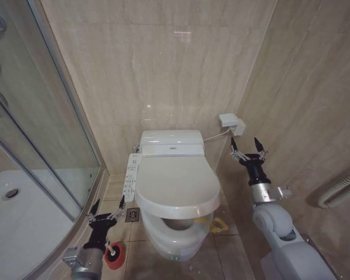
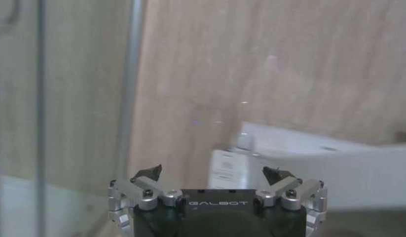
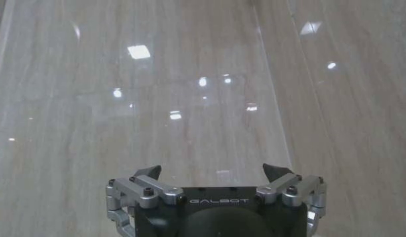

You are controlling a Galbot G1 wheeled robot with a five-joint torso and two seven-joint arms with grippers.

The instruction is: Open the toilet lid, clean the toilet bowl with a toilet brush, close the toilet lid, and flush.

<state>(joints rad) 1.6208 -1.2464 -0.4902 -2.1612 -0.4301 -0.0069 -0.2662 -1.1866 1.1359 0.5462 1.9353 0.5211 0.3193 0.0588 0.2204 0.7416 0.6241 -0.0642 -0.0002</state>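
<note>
Toilet lid point(image 1: 178, 185) partly raised; smooth, rigid, likely slippery, best lifted at front rim. Left gripper point(image 1: 107, 208) and right gripper point(image 1: 248, 146) both spread, empty.

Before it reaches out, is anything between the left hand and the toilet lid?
Yes, the button panel. The left hand is open and hangs low beside the bowl, with the panel between it and the partly raised lid. The button panel sits along the lid's near side.
</note>
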